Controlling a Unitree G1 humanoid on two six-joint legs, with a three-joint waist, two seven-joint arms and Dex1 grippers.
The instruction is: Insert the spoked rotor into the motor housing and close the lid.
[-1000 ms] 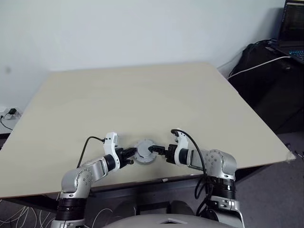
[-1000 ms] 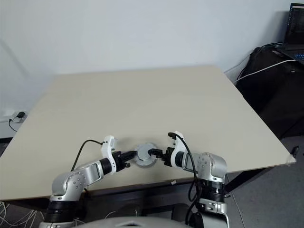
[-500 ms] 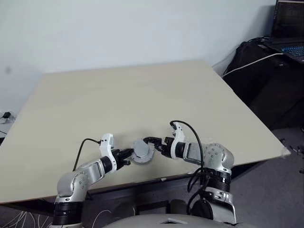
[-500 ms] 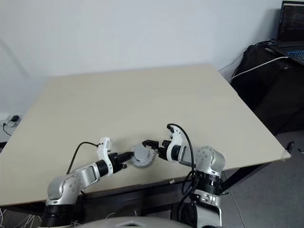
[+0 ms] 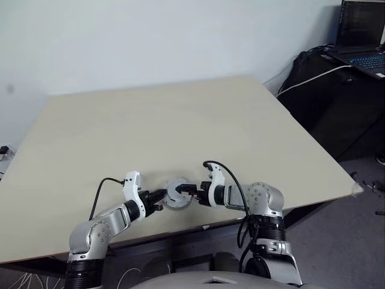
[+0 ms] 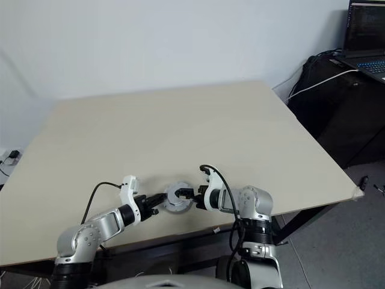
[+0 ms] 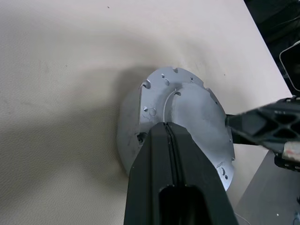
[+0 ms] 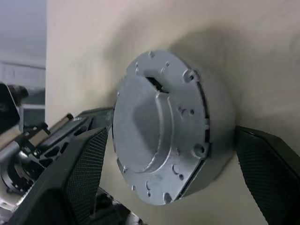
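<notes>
Right gripper [image 8: 159, 154]: moved in since earlier, fingers wide astride motor housing [image 8: 168, 126]. Left gripper [image 7: 171, 136]: fingers closed, tip over housing. Table [image 5: 180, 120] otherwise bare; laptop [image 5: 361, 36] beyond.

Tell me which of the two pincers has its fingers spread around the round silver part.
The right pincer: its fingers stand wide on either side of the round silver part. The left pincer is shut, fingers pressed together against the part's rim.

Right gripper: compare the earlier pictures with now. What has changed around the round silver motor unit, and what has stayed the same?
The right gripper swung in over the round silver motor unit and now straddles it, jaws open. The left gripper stayed shut against the unit's other edge; the unit stayed put on the table.
</notes>
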